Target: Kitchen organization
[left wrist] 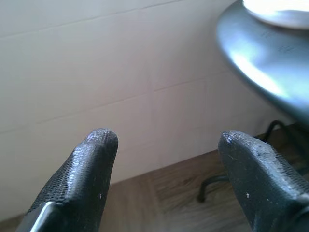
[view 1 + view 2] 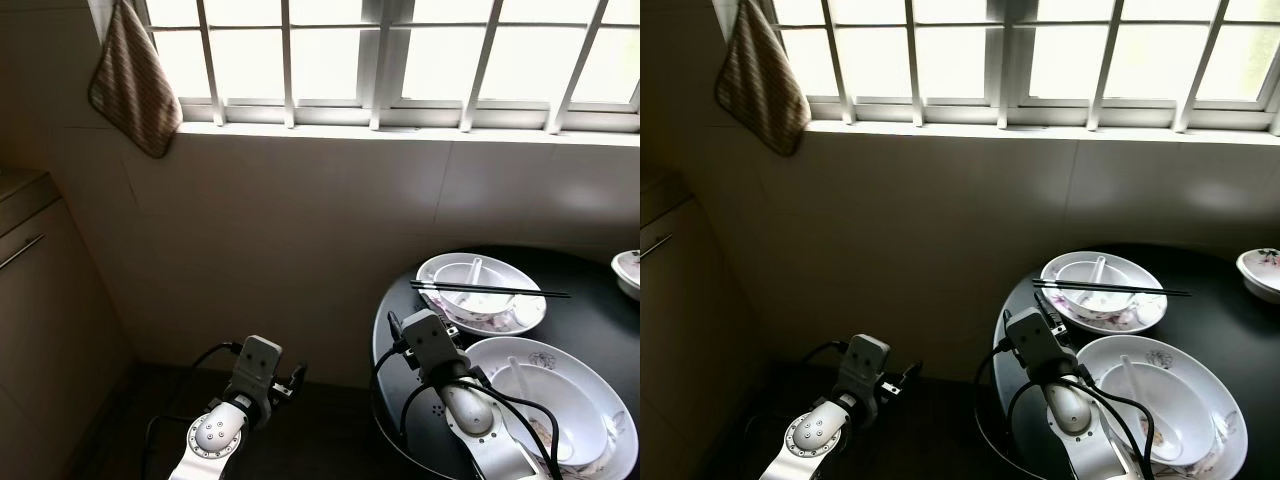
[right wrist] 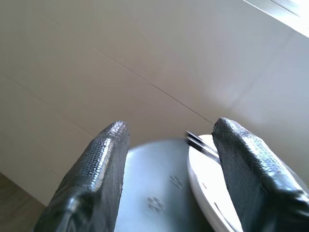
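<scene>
The chopsticks (image 2: 490, 290) across the far bowl (image 2: 470, 278) look light, thin and slippery, best pinched mid-length by the right gripper (image 3: 169, 164), fingers spread like the left gripper's (image 1: 164, 169).

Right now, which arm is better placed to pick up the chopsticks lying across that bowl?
The right. The right gripper is open and already over the table edge, just short of the chopsticks across the bowl. The left gripper hangs off the table, at about the height of its top.
</scene>
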You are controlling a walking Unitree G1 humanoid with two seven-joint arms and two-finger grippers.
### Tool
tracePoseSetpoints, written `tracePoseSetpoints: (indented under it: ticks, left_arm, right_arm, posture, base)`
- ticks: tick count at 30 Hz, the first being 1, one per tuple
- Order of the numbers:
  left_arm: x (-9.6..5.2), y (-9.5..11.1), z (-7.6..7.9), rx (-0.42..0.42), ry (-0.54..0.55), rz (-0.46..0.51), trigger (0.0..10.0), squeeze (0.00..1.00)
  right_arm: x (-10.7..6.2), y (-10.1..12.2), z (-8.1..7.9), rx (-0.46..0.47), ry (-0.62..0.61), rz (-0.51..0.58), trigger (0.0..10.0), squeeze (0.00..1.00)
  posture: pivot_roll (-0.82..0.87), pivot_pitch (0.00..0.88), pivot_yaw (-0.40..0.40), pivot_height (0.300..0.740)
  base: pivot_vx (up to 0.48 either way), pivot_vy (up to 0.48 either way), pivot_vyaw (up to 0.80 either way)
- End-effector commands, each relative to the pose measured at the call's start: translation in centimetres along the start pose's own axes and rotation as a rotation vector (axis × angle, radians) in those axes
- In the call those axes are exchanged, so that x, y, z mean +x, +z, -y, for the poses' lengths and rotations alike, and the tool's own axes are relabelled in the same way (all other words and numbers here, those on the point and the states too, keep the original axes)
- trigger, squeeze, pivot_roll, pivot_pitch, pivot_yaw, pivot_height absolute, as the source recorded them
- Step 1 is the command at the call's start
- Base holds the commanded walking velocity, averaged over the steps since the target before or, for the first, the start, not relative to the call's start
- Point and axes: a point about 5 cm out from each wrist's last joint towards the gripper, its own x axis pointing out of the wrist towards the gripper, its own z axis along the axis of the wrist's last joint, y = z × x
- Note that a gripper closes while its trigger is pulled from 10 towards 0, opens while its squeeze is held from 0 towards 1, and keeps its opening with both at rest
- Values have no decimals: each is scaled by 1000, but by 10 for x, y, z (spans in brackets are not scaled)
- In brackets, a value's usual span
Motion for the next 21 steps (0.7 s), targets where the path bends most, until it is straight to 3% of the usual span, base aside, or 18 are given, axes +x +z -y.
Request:
tracePoseSetpoints:
  ticks: [1, 6, 15, 21]
  left_arm:
    - [-2, 0, -7, 4, 18, -7, 10000, 0]
    - [-2, 0, -7, -3, 16, -2, 10000, 0]
    - [-3, 0, -7, -5, 22, 9, 10000, 0]
    - [-3, -3, -7, 13, 22, -12, 10000, 0]
  right_arm:
    - [1, 3, -3, 20, 6, 8, 10000, 0]
    - [0, 5, -3, 15, 4, 27, 10000, 0]
    - [0, 2, 0, -16, -26, 8, 10000, 0]
    - [0, 0, -2, -47, -22, -6, 10000, 0]
  posture:
    - [5, 0, 1, 740]
    - [3, 0, 2, 740]
    - [6, 0, 1, 740]
    - [9, 0, 1, 740]
  base:
    - [0, 480, -800]
    - [0, 479, -800]
    - [0, 0, -800]
    - [0, 0, 0]
